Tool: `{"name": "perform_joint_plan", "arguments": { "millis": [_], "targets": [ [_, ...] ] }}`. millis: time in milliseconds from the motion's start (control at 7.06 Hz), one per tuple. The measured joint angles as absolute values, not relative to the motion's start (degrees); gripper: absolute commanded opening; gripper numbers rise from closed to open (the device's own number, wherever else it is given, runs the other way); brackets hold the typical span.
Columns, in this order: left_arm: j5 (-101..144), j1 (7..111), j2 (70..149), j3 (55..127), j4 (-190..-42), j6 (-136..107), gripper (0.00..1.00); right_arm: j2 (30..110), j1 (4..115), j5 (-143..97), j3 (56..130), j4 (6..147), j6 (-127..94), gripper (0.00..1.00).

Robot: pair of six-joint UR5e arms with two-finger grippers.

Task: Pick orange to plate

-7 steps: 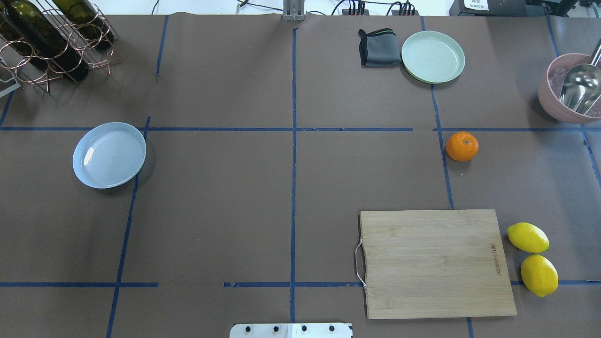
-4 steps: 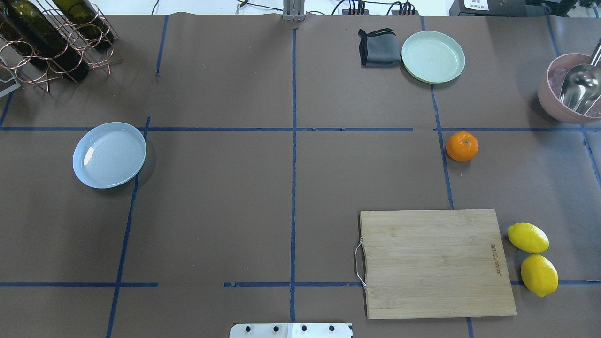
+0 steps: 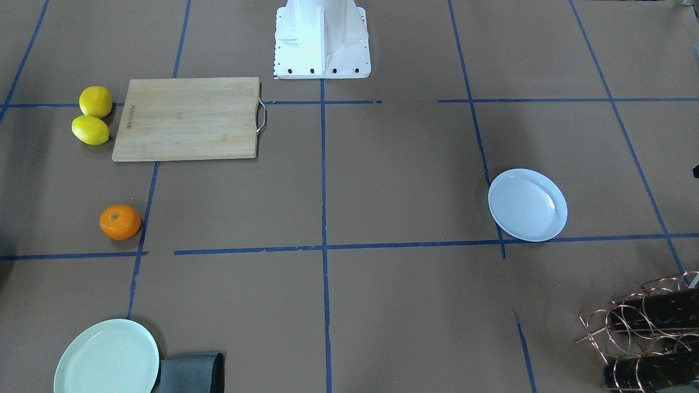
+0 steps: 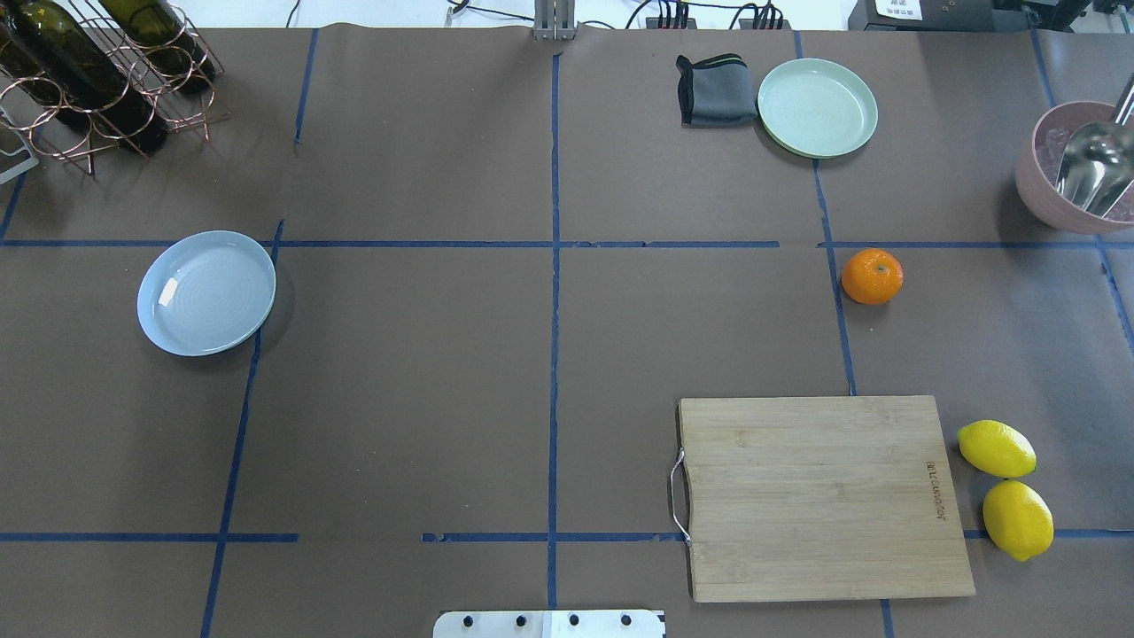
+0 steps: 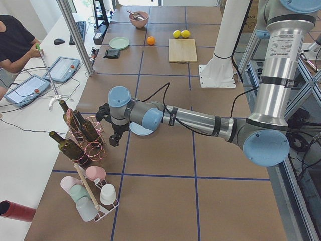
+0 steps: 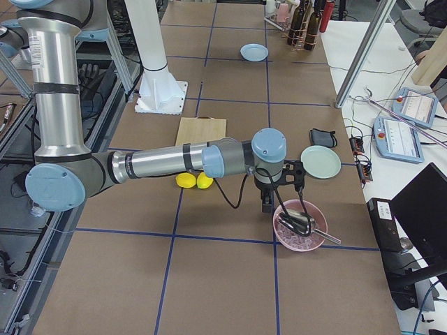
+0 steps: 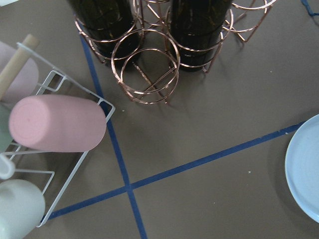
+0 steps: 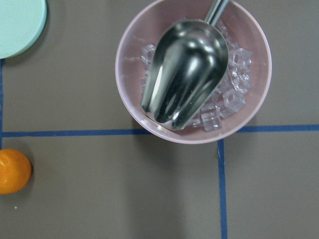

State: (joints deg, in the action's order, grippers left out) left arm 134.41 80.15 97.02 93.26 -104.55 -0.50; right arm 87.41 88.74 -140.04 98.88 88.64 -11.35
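Right now the orange (image 4: 872,276) is sitting on the brown paper-covered table (image 4: 399,399) on the robot's right side. It is resting just beside a blue tape line (image 4: 837,301), between the mint-green plate (image 4: 817,107) and the wooden cutting board (image 4: 819,496), touching neither. The plate (image 4: 205,292) is lying well apart from it, across the table on the robot's left side, with its edge overlapping another tape line.

A burnt-in brand word is running along the cutting board's edge nearest the two lemons (image 4: 996,448), but the letters are showing too small to read. The lemons are lying just beside that edge, close together. A folded grey cloth (image 4: 716,90) is lying against the mint-green plate.

In the exterior left view the left gripper (image 5: 114,139) is hanging over the table between the plate and the copper wine rack (image 5: 85,135) holding dark bottles. Its jaws are standing wide open, and its wrist view is showing only the rack, a pink cup (image 7: 57,124) lying on a white wire stand and the plate's rim.

In the exterior right view the right gripper (image 6: 267,204) is hanging just beside the pink bowl (image 8: 130,55), which is holding ice cubes and a metal scoop (image 8: 184,72). Its jaws are wide open too. Its wrist view is catching the orange at the left edge.
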Motion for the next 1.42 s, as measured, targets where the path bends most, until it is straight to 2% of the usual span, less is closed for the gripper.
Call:
{"name": "perform_joint_plan", "arguments": {
  "millis": [567,850,1134,1417],
  "targets": [
    [129.64,67.33,96.2,90.0,-120.85,-29.52,0.98,86.4,83.71,-140.29,99.18,81.5,-24.56,1.0],
    [123.91,61.61,95.65,89.46,-125.45,-40.54,0.88,86.24,79.35,-140.24,99.56,76.33,-32.31,1.0],
    [120.37,58.2,95.58,88.02,-127.97,-45.32,0.71,85.35,75.96,-139.8,100.11,73.37,-38.57,1.0],
    [118.54,56.11,95.57,85.35,-131.36,-47.62,0.63,84.73,74.94,-139.6,100.41,72.76,-40.22,1.0]
  ]
}}
